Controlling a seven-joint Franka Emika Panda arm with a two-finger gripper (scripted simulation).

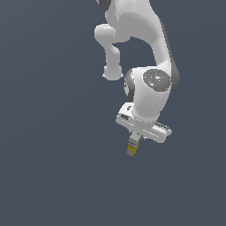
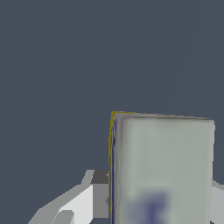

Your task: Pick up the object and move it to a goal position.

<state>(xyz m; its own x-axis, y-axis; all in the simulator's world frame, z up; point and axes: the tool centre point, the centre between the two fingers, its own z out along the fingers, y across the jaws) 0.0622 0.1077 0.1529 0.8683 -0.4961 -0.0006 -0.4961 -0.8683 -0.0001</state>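
The object is a small box with yellow sides. It hangs between the fingers of my gripper, below the white hand of the arm, and seems lifted off the ground. In the wrist view the object fills the near part of the picture. There its white-grey face carries a blurred blue mark and has a thin yellow edge. One grey finger presses on one side, and a sliver of the other finger shows on the opposite side. My gripper is shut on the object.
A flat dark blue-grey ground fills both views. The arm's white links rise above the gripper toward the top of the exterior view. No other thing shows.
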